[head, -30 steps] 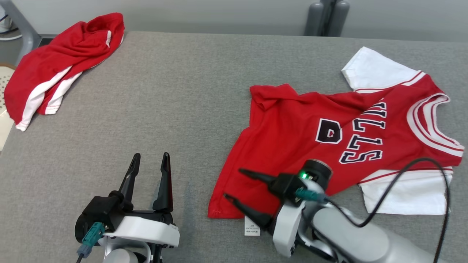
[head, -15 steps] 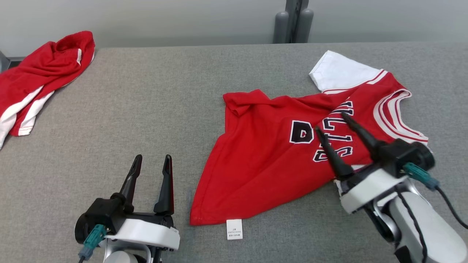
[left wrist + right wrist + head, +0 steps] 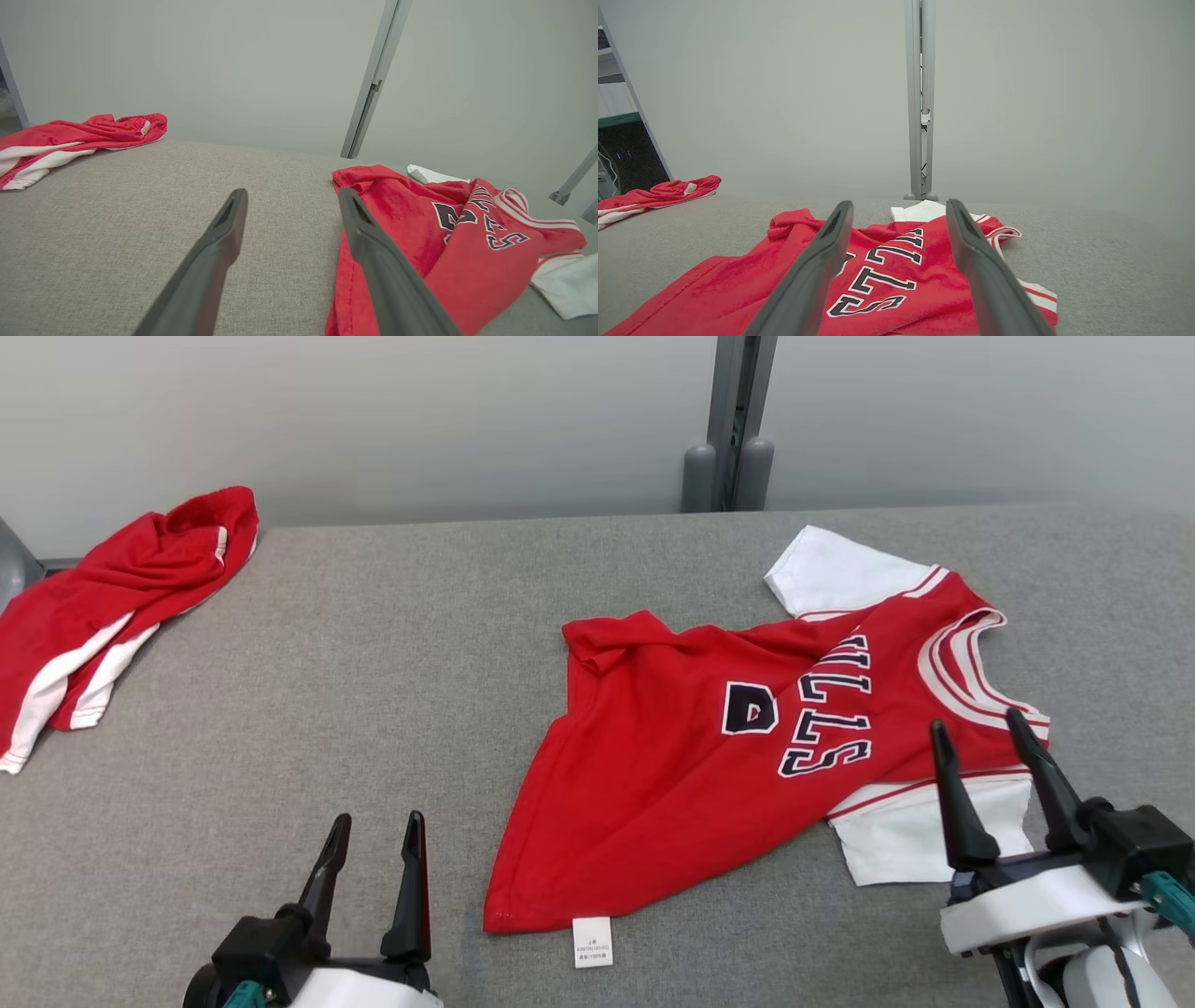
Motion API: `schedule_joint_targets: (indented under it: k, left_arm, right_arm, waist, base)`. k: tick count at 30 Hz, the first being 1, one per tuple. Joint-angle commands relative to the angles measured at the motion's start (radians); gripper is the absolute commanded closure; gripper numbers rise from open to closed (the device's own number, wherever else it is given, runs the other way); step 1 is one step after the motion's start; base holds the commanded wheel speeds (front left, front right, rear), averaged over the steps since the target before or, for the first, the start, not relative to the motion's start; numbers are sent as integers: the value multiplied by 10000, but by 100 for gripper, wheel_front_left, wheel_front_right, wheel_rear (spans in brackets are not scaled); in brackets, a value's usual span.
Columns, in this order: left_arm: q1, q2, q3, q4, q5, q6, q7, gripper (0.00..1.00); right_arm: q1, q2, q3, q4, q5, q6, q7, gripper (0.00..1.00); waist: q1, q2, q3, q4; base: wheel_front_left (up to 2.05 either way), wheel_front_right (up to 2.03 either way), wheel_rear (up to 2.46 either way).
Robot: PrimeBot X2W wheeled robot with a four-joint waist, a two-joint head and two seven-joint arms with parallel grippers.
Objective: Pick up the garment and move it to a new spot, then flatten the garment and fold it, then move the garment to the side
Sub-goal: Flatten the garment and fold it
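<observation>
Jersey is laid print-up on the right half of the tabletop, collar to the right, only partly flattened.

Risks, as judged:
- Near hem sits crooked, with the care label poking out below it. If one layer alone is pinched there, the cloth may be dragged askew.
- Near white sleeve juts from under the red body, so a double-layer grab is possible.
- Farther back, the hem corner is rolled over. A crease would be locked in if folding is done first.
- Second red garment at the far left edge could be taken for the target.

Left end effector: fingers spread wide, nothing held, poised over bare tabletop just left of the hem.

Right end effector: fingers spread wide, empty, near the white sleeve. No cloth contact is seen.
</observation>
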Motion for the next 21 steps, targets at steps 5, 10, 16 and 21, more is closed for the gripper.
schedule_joint_targets:
  k: [5,10,16,21]
  left_arm:
    - [467,36,63,-147,-150,100,-20,0]
    - [611,36,-27,-169,-217,148,-20,0]
    - [615,36,-98,-172,-163,172,-20,0]
    - [627,36,-125,-183,-114,172,-20,0]
  right_arm:
    - [530,256,-589,-224,-41,1,-50,0]
    - [653,338,-400,49,69,1,-28,0]
    - [639,380,-274,304,140,1,-14,0]
    - [586,398,-219,388,151,1,-22,0]
  waist:
    - [0,-1,-362,-33]
    - [0,-1,-469,-40]
    - [0,-1,-510,-45]
    - [0,-1,-515,-65]
  base:
    - [0,0,0]
    - [0,0,0]
    - [0,0,0]
    - [0,0,0]
